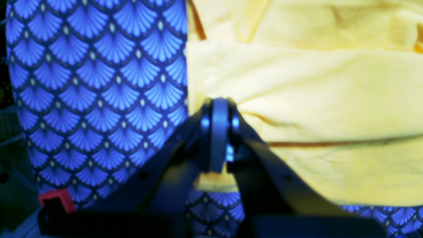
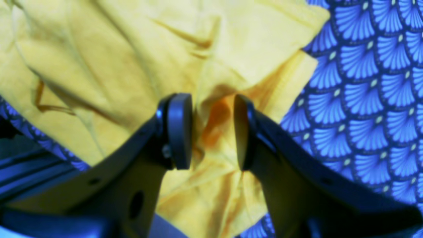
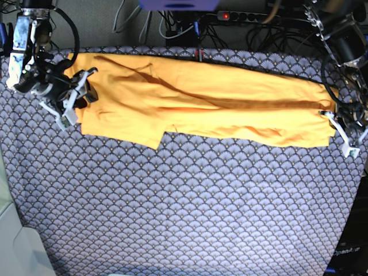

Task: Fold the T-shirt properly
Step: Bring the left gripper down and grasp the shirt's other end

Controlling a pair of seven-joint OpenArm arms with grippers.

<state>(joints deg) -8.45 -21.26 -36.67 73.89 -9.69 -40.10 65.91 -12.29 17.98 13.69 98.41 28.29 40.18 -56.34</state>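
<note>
Lengthwise, the T-shirt (image 3: pixel 195 103) stretches as a long band between both arms, its long axis running end effector to end effector on the worktop (image 3: pixel 190 207). Left end effector (image 1: pixel 219 132) is clamped tight on one end's edge; right end effector (image 2: pixel 211 132), jaws half apart, straddles bunched fabric at the other end.
</note>
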